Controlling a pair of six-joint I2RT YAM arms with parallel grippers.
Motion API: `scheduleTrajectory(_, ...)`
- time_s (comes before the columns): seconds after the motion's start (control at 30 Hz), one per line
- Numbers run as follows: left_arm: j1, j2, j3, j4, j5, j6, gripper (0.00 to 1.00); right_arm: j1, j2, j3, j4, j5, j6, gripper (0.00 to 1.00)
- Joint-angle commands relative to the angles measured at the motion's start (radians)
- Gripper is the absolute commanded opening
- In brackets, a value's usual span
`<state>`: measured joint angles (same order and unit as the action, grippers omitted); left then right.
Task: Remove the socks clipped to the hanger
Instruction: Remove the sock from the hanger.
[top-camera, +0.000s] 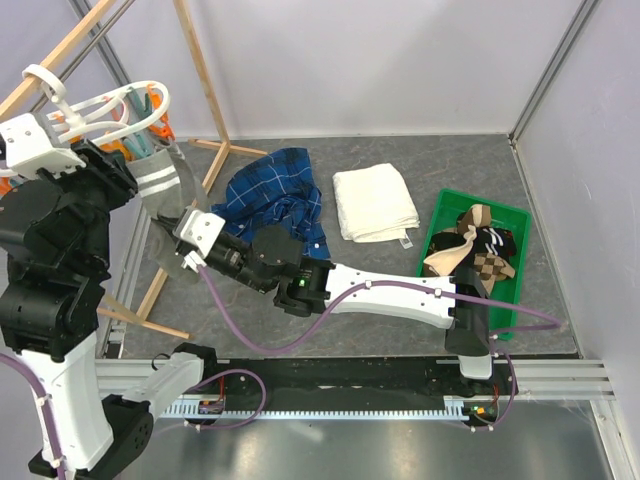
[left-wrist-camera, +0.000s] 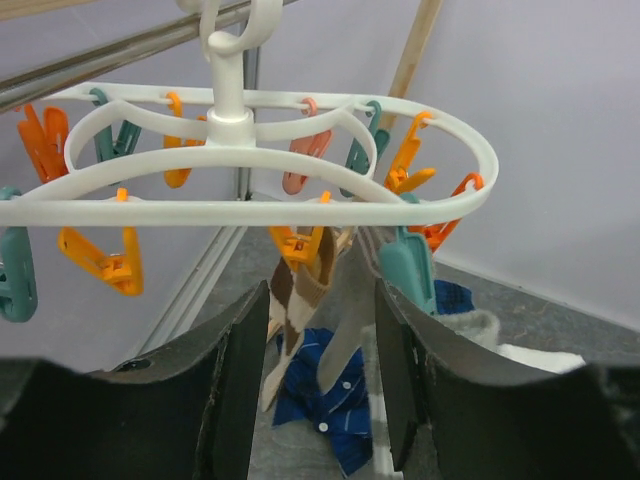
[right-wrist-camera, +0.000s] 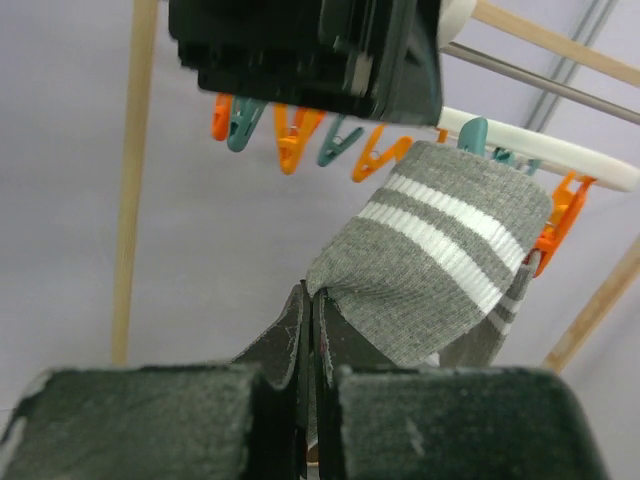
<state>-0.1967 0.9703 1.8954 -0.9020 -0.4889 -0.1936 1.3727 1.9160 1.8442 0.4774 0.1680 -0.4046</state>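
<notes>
The white round hanger (top-camera: 110, 105) hangs from the wooden rack at the top left, with orange and teal clothespins; it fills the left wrist view (left-wrist-camera: 240, 190). A grey sock with white stripes (top-camera: 160, 190) hangs from it. My right gripper (top-camera: 172, 245) is shut on this sock's edge (right-wrist-camera: 440, 270). My left gripper (left-wrist-camera: 310, 380) is open just under the hanger, with a brown-tan checkered sock (left-wrist-camera: 290, 300) and the grey sock (left-wrist-camera: 350, 310) hanging beyond its fingers. Several socks (top-camera: 475, 250) lie in the green bin (top-camera: 520, 222).
A blue plaid shirt (top-camera: 275, 195) and a folded white towel (top-camera: 375, 200) lie on the grey table. Wooden rack poles (top-camera: 205, 85) stand at the left. Walls close in at the back and right.
</notes>
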Motion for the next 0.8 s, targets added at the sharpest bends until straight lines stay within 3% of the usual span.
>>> scheduleTrajectory(0.0, 0.002, -0.025, -0.074, 0.063, -0.047, 0.077, 0.53, -0.001, 0.006, 0.058, 0.007, 0.109, -0.036, 0.0)
scheduleTrajectory(0.17, 0.002, -0.088, -0.212, 0.158, -0.118, 0.1, 0.52, -0.041, -0.005, 0.061, -0.016, 0.133, 0.015, 0.0)
scheduleTrajectory(0.37, 0.002, -0.076, -0.285, 0.161, -0.204, 0.049, 0.5, -0.08, -0.038, 0.033, -0.016, 0.117, 0.059, 0.0)
scheduleTrajectory(0.57, 0.002, -0.093, -0.392, 0.291, -0.088, 0.026, 0.5, -0.08, -0.067, 0.012, -0.017, 0.096, 0.064, 0.0)
scheduleTrajectory(0.77, 0.002, -0.05, -0.413, 0.365, -0.138, 0.04, 0.52, -0.08, -0.081, 0.006, -0.022, 0.08, 0.064, 0.0)
